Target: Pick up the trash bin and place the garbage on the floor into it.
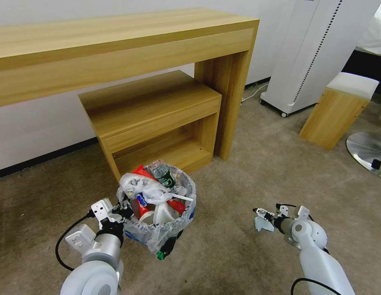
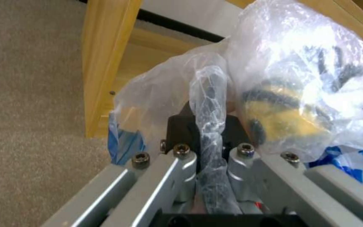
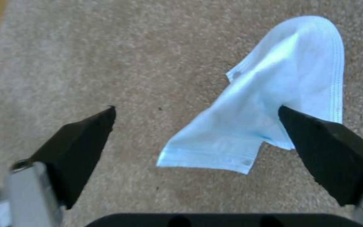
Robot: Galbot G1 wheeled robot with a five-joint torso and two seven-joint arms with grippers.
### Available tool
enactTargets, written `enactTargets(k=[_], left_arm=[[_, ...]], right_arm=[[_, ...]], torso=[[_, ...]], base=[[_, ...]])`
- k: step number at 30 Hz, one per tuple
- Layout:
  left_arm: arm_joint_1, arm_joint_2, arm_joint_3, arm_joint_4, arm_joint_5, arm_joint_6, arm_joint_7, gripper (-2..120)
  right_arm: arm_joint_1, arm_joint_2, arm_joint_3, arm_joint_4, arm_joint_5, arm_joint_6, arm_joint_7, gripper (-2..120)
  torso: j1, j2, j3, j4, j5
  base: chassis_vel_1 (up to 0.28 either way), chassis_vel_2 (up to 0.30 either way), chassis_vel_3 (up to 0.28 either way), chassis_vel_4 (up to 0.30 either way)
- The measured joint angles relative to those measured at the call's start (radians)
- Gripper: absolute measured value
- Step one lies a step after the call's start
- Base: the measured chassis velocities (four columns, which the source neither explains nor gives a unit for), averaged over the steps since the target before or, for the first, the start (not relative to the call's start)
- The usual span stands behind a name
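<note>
I see the mask [image 3: 269,104] on the floor [image 3: 106,63] between my right gripper's [image 3: 196,115] spread fingers; my left gripper [image 2: 209,138] pinches the bin's [image 1: 157,229] rim.

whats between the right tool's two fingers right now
The blue mask lies crumpled on the beige carpet between the open fingers of the right tool, closer to one finger, as seen in the right wrist view.

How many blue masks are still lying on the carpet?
1. The blue mask lies on the beige carpet, right under the open right gripper. More might hide inside the full trash bin.
</note>
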Motion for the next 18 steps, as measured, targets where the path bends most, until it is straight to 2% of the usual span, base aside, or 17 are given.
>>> enactTargets(k=[2, 4, 6, 8, 10, 12, 14, 16, 18], left_arm=[[0.001, 0.001, -0.001, -0.002, -0.001, 0.000, 0.000, 3], [0.002, 0.003, -0.005, -0.007, -0.004, 0.000, 0.000, 3], [0.003, 0.003, -0.006, -0.008, -0.004, 0.000, 0.000, 3], [0.003, 0.004, -0.007, -0.010, -0.005, 0.000, -0.001, 3], [0.003, 0.004, -0.007, -0.010, -0.005, 0.000, -0.001, 3], [0.003, 0.000, -0.004, -0.010, -0.004, 0.000, -0.002, 3], [0.003, -0.001, -0.003, -0.010, -0.003, 0.000, -0.003, 3], [0.002, -0.005, -0.001, -0.010, 0.001, 0.000, -0.005, 3], [0.002, -0.005, -0.001, -0.010, 0.002, 0.000, -0.005, 3]], right_arm=[[0.006, 0.003, 0.002, -0.013, -0.006, 0.000, -0.001, 93], [0.016, 0.010, 0.006, -0.043, -0.026, 0.002, -0.009, 82], [0.016, 0.011, 0.006, -0.047, -0.030, 0.003, -0.011, 81], [0.014, 0.012, 0.007, -0.054, -0.052, 0.007, -0.028, 68], [0.012, 0.011, 0.008, -0.054, -0.057, 0.009, -0.032, 65], [0.005, 0.005, 0.010, -0.051, -0.073, 0.015, -0.047, 52], [0.004, 0.002, 0.011, -0.051, -0.077, 0.016, -0.050, 51], [-0.003, -0.007, 0.014, -0.048, -0.090, 0.019, -0.062, 37], [-0.005, -0.010, 0.015, -0.047, -0.092, 0.020, -0.063, 36]], torso=[[0.000, 0.000, 0.000, 0.0000, 0.0001], [0.000, 0.000, 0.000, 0.0000, 0.0001], [0.000, 0.000, 0.000, 0.0000, 0.0001], [0.000, 0.000, 0.000, 0.0000, 0.0001], [0.000, 0.000, 0.000, 0.0000, 0.0001], [0.000, 0.000, 0.000, -0.0001, 0.0003], [0.000, 0.000, 0.000, -0.0001, 0.0002], [0.000, 0.000, 0.000, -0.0001, 0.0002], [0.000, 0.000, 0.000, -0.0001, 0.0002]], base=[[0.000, 0.000, 0.000, 0.000], [0.000, 0.000, 0.000, 0.000], [0.000, 0.000, 0.000, 0.000], [0.000, 0.000, 0.000, 0.000], [0.000, 0.000, 0.000, 0.000], [0.000, 0.000, 0.000, 0.000], [0.000, 0.000, 0.000, 0.000], [0.000, 0.000, 0.000, 0.000], [0.000, 0.000, 0.000, 0.000]])
